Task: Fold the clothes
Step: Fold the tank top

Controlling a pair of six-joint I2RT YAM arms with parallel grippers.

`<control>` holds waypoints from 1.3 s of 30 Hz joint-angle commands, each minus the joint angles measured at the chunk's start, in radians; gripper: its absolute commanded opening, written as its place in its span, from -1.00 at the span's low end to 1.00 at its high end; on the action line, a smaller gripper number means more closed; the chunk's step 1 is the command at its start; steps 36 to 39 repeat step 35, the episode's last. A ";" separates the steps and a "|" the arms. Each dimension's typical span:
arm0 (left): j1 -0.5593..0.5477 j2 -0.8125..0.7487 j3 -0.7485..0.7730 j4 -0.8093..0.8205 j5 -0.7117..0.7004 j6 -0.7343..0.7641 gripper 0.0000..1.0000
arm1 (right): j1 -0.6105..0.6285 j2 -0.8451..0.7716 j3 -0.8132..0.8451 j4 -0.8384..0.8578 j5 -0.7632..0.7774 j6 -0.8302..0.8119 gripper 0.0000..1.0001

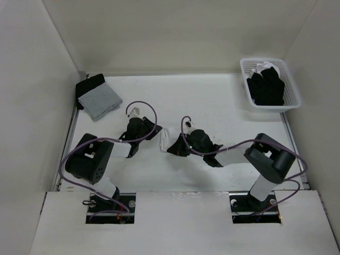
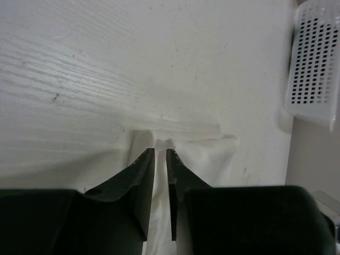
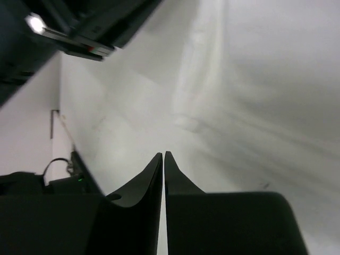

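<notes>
I note grey cloth (image 1: 99, 102) far left on a black garment (image 1: 87, 85), white basket (image 1: 292, 93) far right, black clothes (image 1: 267, 87) heaped inside, pale table (image 1: 202, 101)

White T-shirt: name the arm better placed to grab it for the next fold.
Left, probably. The left tool stands slightly open right over an edge of the white T-shirt. The right tool looks shut, with no clear fabric edge in its view.
</notes>
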 commanded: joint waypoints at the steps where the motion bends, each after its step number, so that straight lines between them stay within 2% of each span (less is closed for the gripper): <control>1: 0.012 -0.173 -0.074 0.060 0.009 -0.013 -0.65 | 0.012 -0.160 -0.003 -0.014 0.007 -0.031 -0.83; 5: 0.027 -0.369 -0.178 0.020 -0.018 -0.004 -0.52 | -0.005 -0.359 -0.034 -0.117 0.033 -0.092 -0.72; 7: 0.042 -0.462 -0.210 -0.040 -0.034 0.013 -0.46 | -0.051 -0.481 -0.050 -0.186 0.076 -0.149 -0.59; 11: 0.078 -0.658 -0.232 -0.247 -0.071 0.113 -0.37 | -0.170 -0.702 -0.073 -0.327 0.223 -0.236 -0.23; 14: 0.092 -0.781 -0.215 -0.423 -0.114 0.200 -0.29 | -0.264 -0.824 -0.110 -0.356 0.326 -0.272 0.03; 17: 0.108 -0.890 -0.201 -0.564 -0.157 0.259 -0.17 | -0.362 -0.904 -0.170 -0.349 0.397 -0.269 0.18; 21: 0.160 -0.976 -0.200 -0.687 -0.174 0.285 -0.07 | -0.491 -0.903 -0.264 -0.298 0.415 -0.235 0.21; 24: 0.196 -0.988 -0.209 -0.706 -0.158 0.286 -0.04 | -0.552 -0.845 -0.314 -0.249 0.405 -0.181 0.21; 32: 0.135 -0.906 -0.197 -0.634 -0.147 0.283 -0.09 | -0.546 -0.753 -0.325 -0.157 0.383 -0.184 0.21; 39: 0.110 -0.861 -0.181 -0.632 -0.155 0.291 -0.02 | -0.546 -0.748 -0.327 -0.157 0.374 -0.181 0.21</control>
